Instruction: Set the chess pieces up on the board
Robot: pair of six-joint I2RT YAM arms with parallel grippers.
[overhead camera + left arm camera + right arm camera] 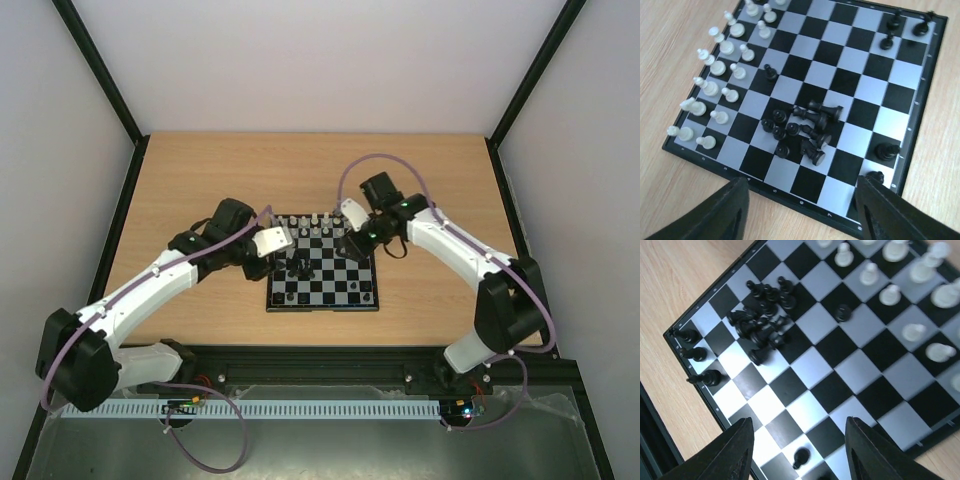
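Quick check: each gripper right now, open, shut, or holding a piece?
Left gripper: open, holding nothing.
Right gripper: open, holding nothing.

Even diffuse light from above, soft shadows beside the board (345, 270), sheen on its pale squares, white pieces (920, 271) at the board's far edge blurred in the right wrist view, gripper fingers (715, 215) below its near rim dark, unfocused.

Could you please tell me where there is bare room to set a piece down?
Free: the squares between the black pile and the corner black pieces, and the wood table around the board. Crowded: the pile and the white rows.
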